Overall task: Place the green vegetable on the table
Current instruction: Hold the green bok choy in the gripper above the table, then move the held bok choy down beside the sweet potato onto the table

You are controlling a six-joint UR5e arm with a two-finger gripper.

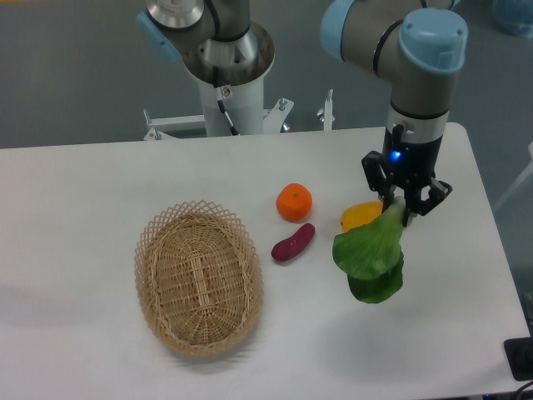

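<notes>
The green vegetable [372, 254] hangs leaves-down from my gripper [405, 210], which is shut on its pale stalk end. It is at the right side of the white table [75, 192]; its lowest leaves hang clear of the tabletop. The gripper is just right of a yellow oblong fruit [359, 216], partly hidden behind the leaves.
An orange [294, 202] and a small purple sweet potato [292, 242] lie left of the vegetable. An oval wicker basket [198, 276] stands at the left-centre. The robot base [229, 75] is at the table's far edge. The table's right edge is close.
</notes>
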